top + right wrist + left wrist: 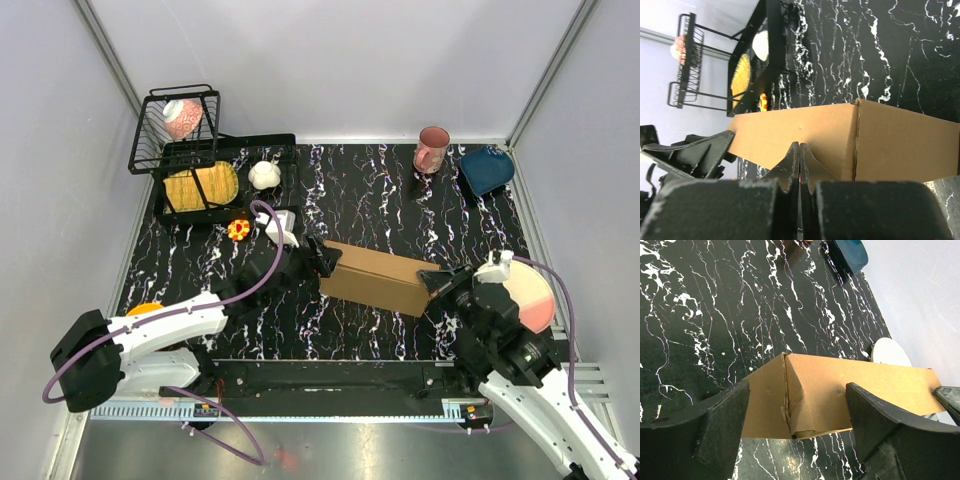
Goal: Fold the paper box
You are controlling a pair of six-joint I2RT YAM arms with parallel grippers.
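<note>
Reaching in from both ends, I have the paper box (378,278) between my two arms, near the middle of the black marbled table (380,190). Its long edges run left to right on a slight slant, the right end nearer my bases. Beyond its far edge the tabletop runs on to a pink mug (431,150) and a blue bowl (487,168) at the far right. A wire dish rack (215,165) stands at the far left, well apart from the box. A pink and white plate (535,300) lies just beside my right arm.

My left fingers (322,260) are spread wide, with the box's left end corner between them; I cannot tell whether they touch it. My right fingers (799,162) are pressed together, tips right at the cardboard near the box's right end. Pale walls close in the table on three sides.
</note>
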